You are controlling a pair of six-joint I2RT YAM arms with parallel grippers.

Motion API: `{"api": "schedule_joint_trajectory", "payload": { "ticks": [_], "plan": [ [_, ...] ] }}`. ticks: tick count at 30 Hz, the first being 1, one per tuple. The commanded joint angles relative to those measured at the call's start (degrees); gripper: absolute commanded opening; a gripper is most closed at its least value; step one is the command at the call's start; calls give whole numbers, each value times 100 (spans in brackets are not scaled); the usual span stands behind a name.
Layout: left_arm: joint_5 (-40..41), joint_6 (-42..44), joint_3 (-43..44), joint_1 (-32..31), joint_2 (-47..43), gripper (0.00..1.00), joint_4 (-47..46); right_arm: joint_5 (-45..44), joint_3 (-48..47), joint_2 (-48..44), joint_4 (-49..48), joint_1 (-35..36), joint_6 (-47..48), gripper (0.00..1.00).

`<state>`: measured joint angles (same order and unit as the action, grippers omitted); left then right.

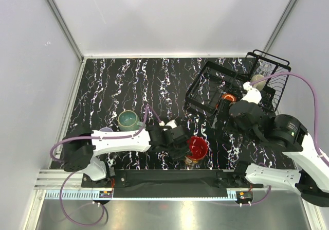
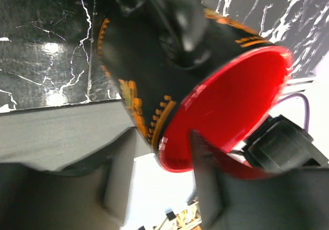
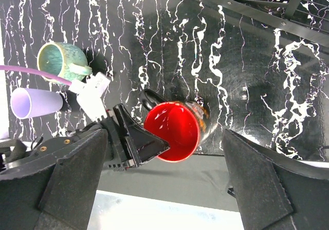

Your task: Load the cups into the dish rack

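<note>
— Where's the dark mug (image 1: 197,147)?
— Left of the rack (image 1: 195,83) and nearer the arms; tilted, red inside showing; left jaws straddle its rim, one finger (image 2: 205,189) over the red; whether they pinch it I cannot tell.
— Right jaws?
— Wide open, holding nothing, above the desk (image 1: 128,81) by the rack's near side; teal mug (image 1: 127,120) sits farther left.

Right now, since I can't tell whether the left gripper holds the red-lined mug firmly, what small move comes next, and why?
Probably close the left gripper fully before any lift. Its fingers straddle the wall of the dark mug, one outside and one in the red interior, but a firm pinch isn't evident.
</note>
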<state>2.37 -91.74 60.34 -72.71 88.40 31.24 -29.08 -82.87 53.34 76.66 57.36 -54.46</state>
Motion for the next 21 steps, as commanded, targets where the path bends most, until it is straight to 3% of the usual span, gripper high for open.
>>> {"api": "schedule_joint_trajectory", "payload": {
  "ticks": [1, 2, 8, 13, 21],
  "plan": [
    [97, -28, 303, -24, 221, 37, -145, -186, 52, 53, 877, -32, -91, 100],
    [79, -10, 303, -16, 291, 31, -128, -107, 69, 80, 807, -32, -74, 100],
    [369, 201, 286, -15, 274, 25, 223, 69, 210, 255, 534, -32, 67, 100],
    [658, 578, 347, 2, 230, 0, 635, 174, 245, 387, 341, -32, 111, 100],
    [1800, 2281, 506, -33, -261, 0, 1147, 596, 341, 493, -195, -32, 172, 100]
  ]
}}
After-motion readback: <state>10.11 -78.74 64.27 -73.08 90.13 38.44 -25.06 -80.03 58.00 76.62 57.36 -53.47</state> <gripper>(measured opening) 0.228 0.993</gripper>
